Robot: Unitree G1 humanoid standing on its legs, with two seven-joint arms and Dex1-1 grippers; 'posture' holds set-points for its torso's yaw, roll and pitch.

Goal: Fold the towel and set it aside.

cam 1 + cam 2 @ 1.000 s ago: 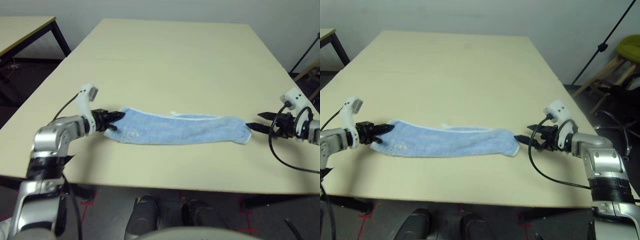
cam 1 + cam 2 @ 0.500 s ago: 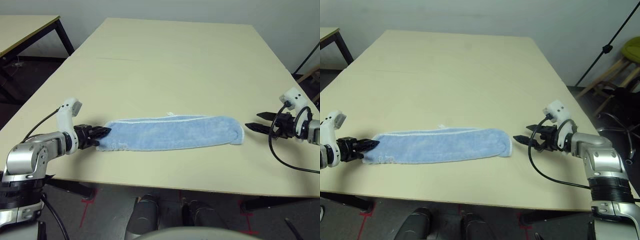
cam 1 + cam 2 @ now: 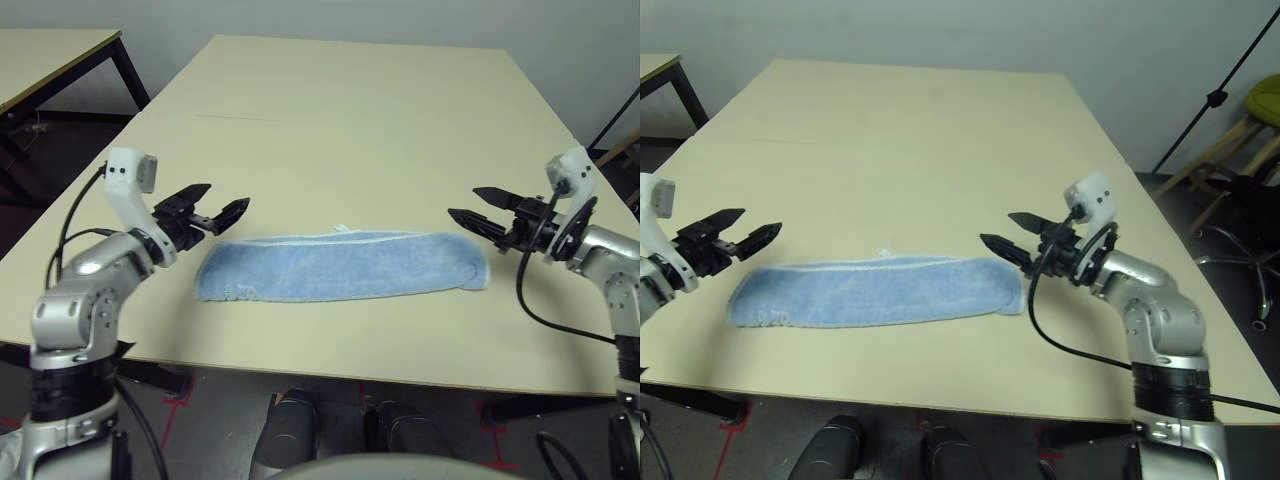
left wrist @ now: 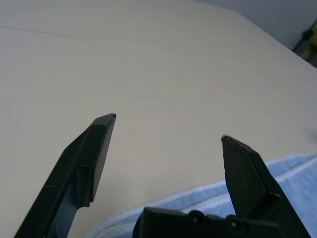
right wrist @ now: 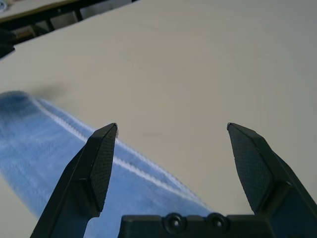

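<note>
The light blue towel lies flat on the table as a long narrow folded strip, its white stitched border along the far edge. My left gripper hovers open just above and beyond the strip's left end, holding nothing. My right gripper hangs open above the strip's right end, also holding nothing. In the left wrist view a bit of towel shows beneath the spread fingers. The right wrist view has the towel below its wide-apart fingers.
The beige table stretches far beyond the towel. A second table stands at the far left. A black stand leg and a stool with a green seat are off the table's right side.
Left gripper let go of the towel's left end and lifted up and away, open. Right gripper rose and moved in over the right end. The towel stayed flat.
</note>
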